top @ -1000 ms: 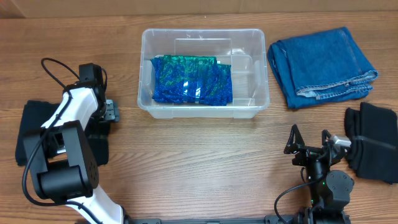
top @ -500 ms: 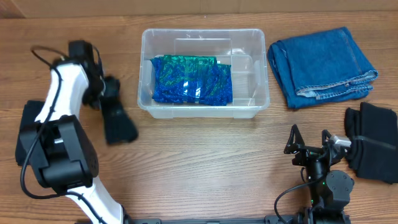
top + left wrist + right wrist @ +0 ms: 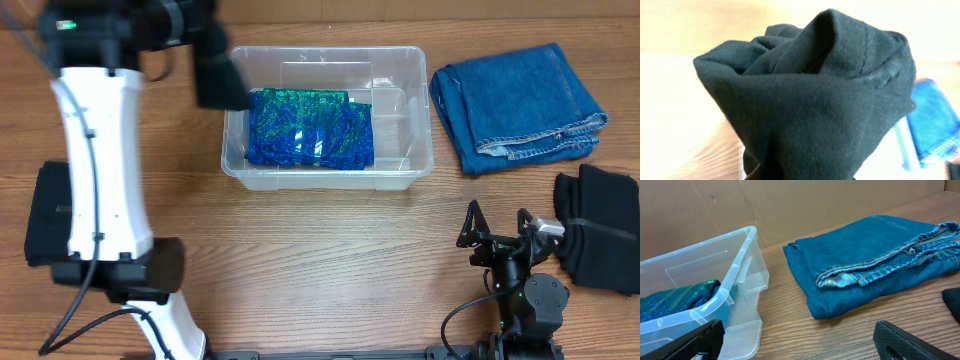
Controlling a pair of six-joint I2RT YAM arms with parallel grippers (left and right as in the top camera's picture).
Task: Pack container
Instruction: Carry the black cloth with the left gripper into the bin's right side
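At the far left edge of the table (image 3: 320,260) a black pile (image 3: 45,215) lies flat beside the left arm's base. The left gripper (image 3: 205,45) is raised near the table's back edge and pinches a black garment (image 3: 222,78). The cloth hangs over the rim at the back-left corner of the container (image 3: 330,49). In the left wrist view the bunched garment fills the middle of the picture and hides the fingers.

The container sits at the middle of the table toward the back, long sides parallel to the table's edge, just right of the raised hand. A blue-green fabric (image 3: 310,128) lies inside, toward the left wall. A strip of bare floor shows between the fabric and the right wall, on the side away from the hand.

Just right of the container, apart from its wall, lie folded jeans (image 3: 515,105). A wide band of bare wood runs along the container's front wall. At its near right the right gripper (image 3: 495,232) rests low, fingers spread wide and holding nothing, well apart from the container. Dark clothes (image 3: 600,225) lie at the right edge
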